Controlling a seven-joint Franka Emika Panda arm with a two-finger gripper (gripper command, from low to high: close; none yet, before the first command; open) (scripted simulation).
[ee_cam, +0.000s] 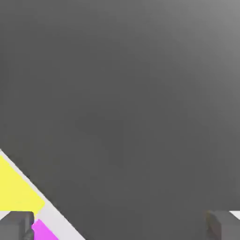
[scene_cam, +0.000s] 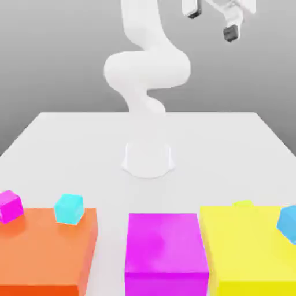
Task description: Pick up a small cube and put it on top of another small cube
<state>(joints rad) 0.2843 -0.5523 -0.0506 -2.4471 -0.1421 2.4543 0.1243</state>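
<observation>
My gripper (scene_cam: 212,23) hangs high above the table at the exterior view's upper right, open, with nothing between its dark fingertips (scene_cam: 231,33). A sliver of the small cube (scene_cam: 243,203), lime yellow-green, peeks over the far edge of the big yellow block (scene_cam: 248,248); most of it is hidden. A small magenta cube (scene_cam: 10,206) and a small cyan cube (scene_cam: 69,208) sit on the big orange block (scene_cam: 46,251). A small blue cube (scene_cam: 288,223) rests on the yellow block's right side. In the hand view the gripper (ee_cam: 120,225) is spread wide, far from everything.
A big magenta block (scene_cam: 166,251) stands between the orange and yellow ones along the front. The arm's white base (scene_cam: 147,159) stands mid-table on the white table (scene_cam: 69,156). The hand view catches corners of the yellow block (ee_cam: 14,192) and the magenta block (ee_cam: 44,230).
</observation>
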